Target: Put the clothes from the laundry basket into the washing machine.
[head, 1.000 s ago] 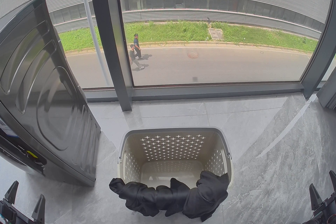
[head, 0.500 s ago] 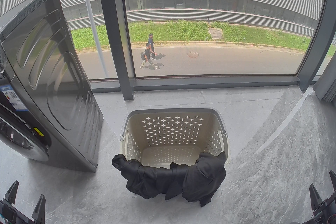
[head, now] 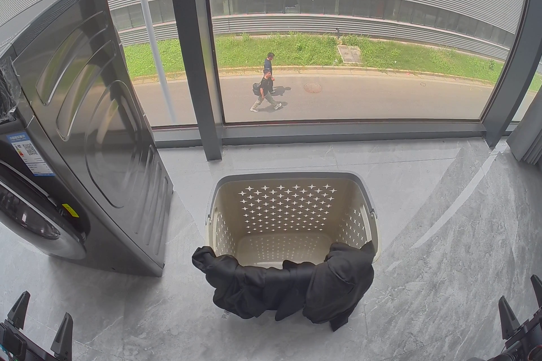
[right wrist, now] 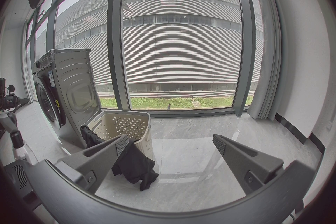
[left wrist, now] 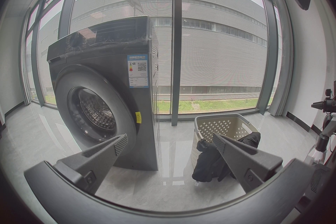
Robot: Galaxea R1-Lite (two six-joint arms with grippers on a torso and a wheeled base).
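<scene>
Black garment (head: 288, 289) hangs bunched over the near rim of the basket (head: 291, 175), half inside and half spilling down the outside toward the floor (head: 451, 243). The rest of the basket looks bare down to its bottom, so this seems to be the only piece left to move.

My left pincer (head: 44, 317) sits low at the near left and my right pincer (head: 518, 297) low at the near right. Both are spread wide and hold nothing, and both are well apart from the cloth.

The garment lies ahead of me, between the two arms. Its long axis runs left to right along the rim, so it is broadside to me. A thin sleeve-like end points left and the thicker bundle sags at the right end. Neither arm looks clearly nearer; I judge the right pincer closer to the bulk and the left closer to the thin end.

The washer (head: 96, 125) stands to the left of the basket, just beside it, with its round front facing the near left. From my left wrist I see the drum (left wrist: 94, 112), but I cannot tell whether the door is open. I judge the carry must go leftward, which favours my left arm.
</scene>
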